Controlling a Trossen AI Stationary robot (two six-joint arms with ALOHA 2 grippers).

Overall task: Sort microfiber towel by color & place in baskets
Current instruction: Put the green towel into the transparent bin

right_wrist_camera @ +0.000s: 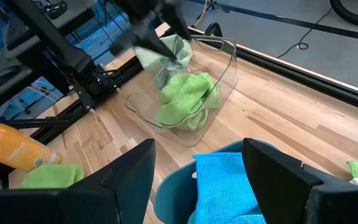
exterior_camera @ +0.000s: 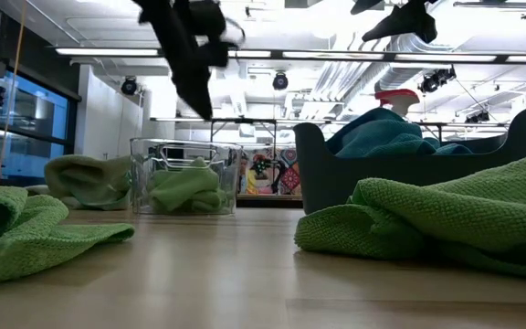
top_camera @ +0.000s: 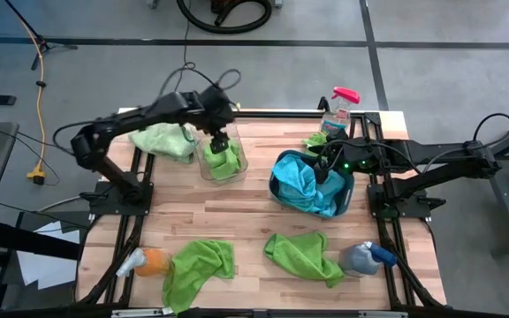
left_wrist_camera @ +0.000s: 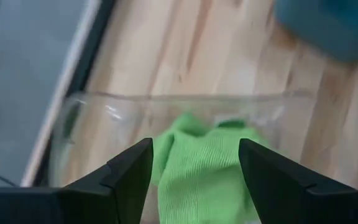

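The left gripper point(top_camera: 219, 141) hangs over the clear basket point(top_camera: 235, 167), jaws wide and empty, a green towel point(top_camera: 223, 161) inside. The right gripper point(top_camera: 323, 170), jaws apart, hovers over the teal basket point(top_camera: 277, 188) holding blue towels point(top_camera: 307, 185). Four green towels point(top_camera: 200, 265) lie on the counter point(top_camera: 246, 216), unsorted.

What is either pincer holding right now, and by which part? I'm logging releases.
Nothing. The left pincer is open above the green towel in the clear basket; the right pincer is open over the teal basket.

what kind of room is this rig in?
Likely a robotics lab or workshop: exposed ceiling ducts, a slatted wooden bench on black metal framing, and an orange cable trailing over grey floor.
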